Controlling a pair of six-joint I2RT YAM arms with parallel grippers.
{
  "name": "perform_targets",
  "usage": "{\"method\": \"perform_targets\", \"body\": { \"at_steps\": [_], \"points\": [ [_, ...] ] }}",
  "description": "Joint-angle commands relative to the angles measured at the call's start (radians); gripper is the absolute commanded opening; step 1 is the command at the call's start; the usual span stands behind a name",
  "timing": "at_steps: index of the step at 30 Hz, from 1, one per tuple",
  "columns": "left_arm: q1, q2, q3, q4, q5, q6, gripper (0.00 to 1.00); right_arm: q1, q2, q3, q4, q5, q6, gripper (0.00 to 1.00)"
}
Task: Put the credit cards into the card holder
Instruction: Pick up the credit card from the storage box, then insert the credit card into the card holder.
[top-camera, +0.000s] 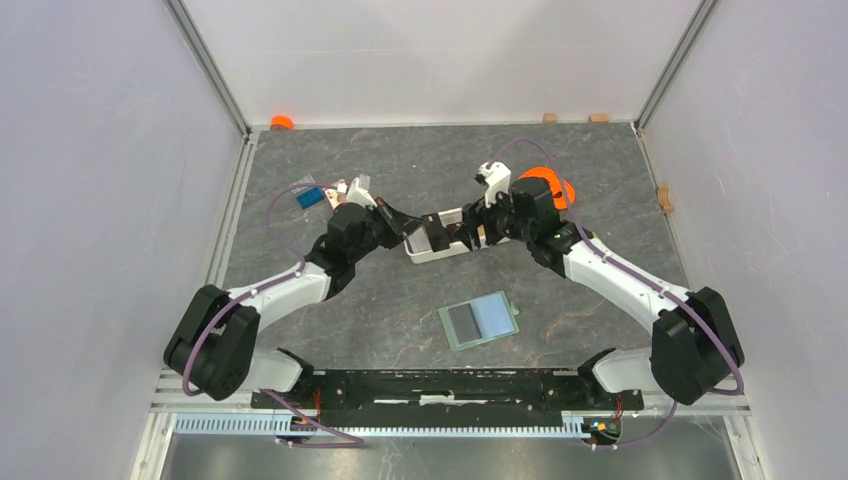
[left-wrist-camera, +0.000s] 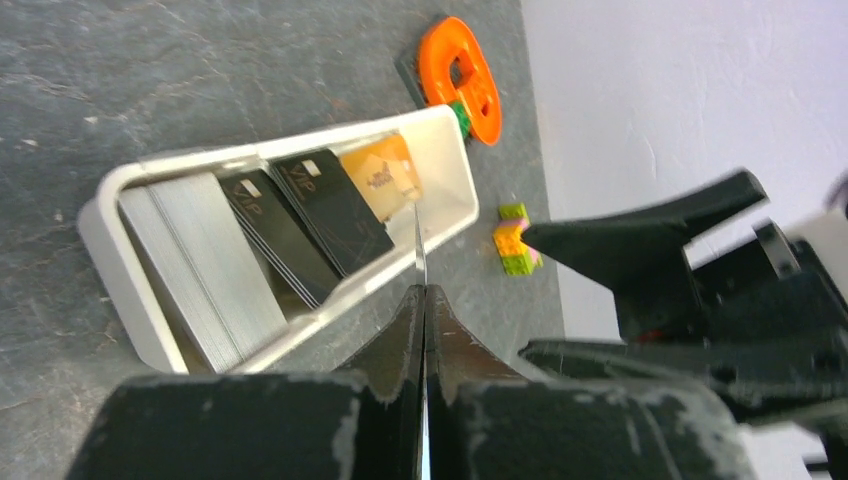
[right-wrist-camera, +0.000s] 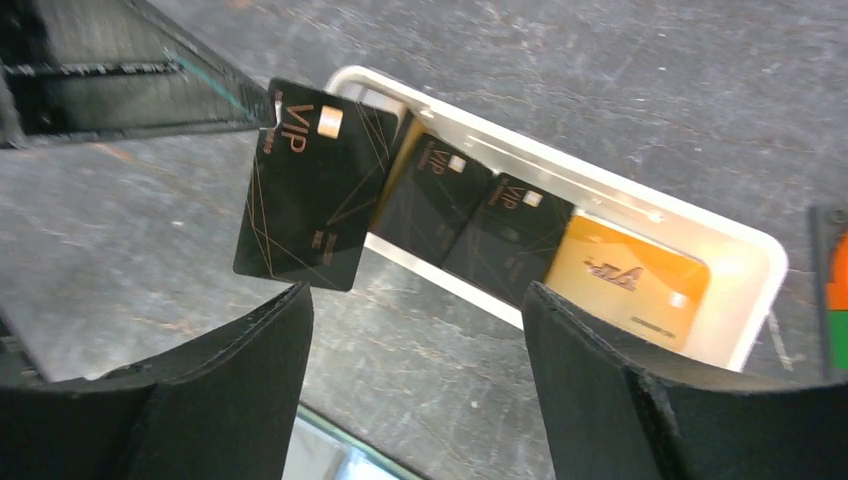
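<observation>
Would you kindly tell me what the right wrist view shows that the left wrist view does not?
Only the right wrist view: the gold-lined face of the black card pinched by the left pincer, and the right pincer, open. Only the left wrist view: that card edge-on as a thin line, a grey stack at one end of the white tray, and small coloured bricks. Both: the tray holding two black cards and a tan card.
</observation>
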Motion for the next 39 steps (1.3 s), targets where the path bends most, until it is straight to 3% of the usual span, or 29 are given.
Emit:
{"method": "perform_targets", "body": {
  "at_steps": [1,6,13,21,25,29,30,33,34,39],
  "points": [
    [-0.004,-0.098,-0.079,0.196,0.123,0.08,0.02,-0.066,-0.072,-0.057,0.174,-0.28,0.16,0.78],
    [-0.007,-0.175,-0.162,0.322,0.207,0.05,0.02,-0.089,-0.068,-0.101,0.276,-0.475,0.265,0.68],
    [-0.019,-0.235,-0.221,0.411,0.279,0.014,0.02,-0.088,-0.061,-0.13,0.356,-0.583,0.331,0.64],
    [-0.035,-0.258,-0.232,0.443,0.3,0.018,0.02,-0.088,-0.051,-0.142,0.445,-0.661,0.404,0.49],
    [-0.064,-0.243,-0.227,0.451,0.299,0.026,0.02,-0.087,-0.055,-0.158,0.506,-0.687,0.457,0.33],
    [-0.1,-0.226,-0.223,0.43,0.3,0.051,0.02,-0.088,-0.079,-0.17,0.526,-0.69,0.485,0.0],
    [-0.104,-0.226,-0.221,0.405,0.301,0.058,0.11,-0.089,-0.091,-0.17,0.496,-0.672,0.467,0.0],
    [-0.126,-0.251,-0.222,0.288,0.283,0.105,0.51,-0.099,-0.132,-0.165,0.313,-0.6,0.376,0.0],
    [-0.141,-0.269,-0.222,0.213,0.252,0.132,0.58,-0.105,-0.146,-0.172,0.26,-0.583,0.342,0.0],
    [-0.246,-0.355,-0.189,-0.196,0.052,0.234,0.65,-0.14,-0.186,-0.281,0.067,-0.524,0.237,0.0]
  ]
}}
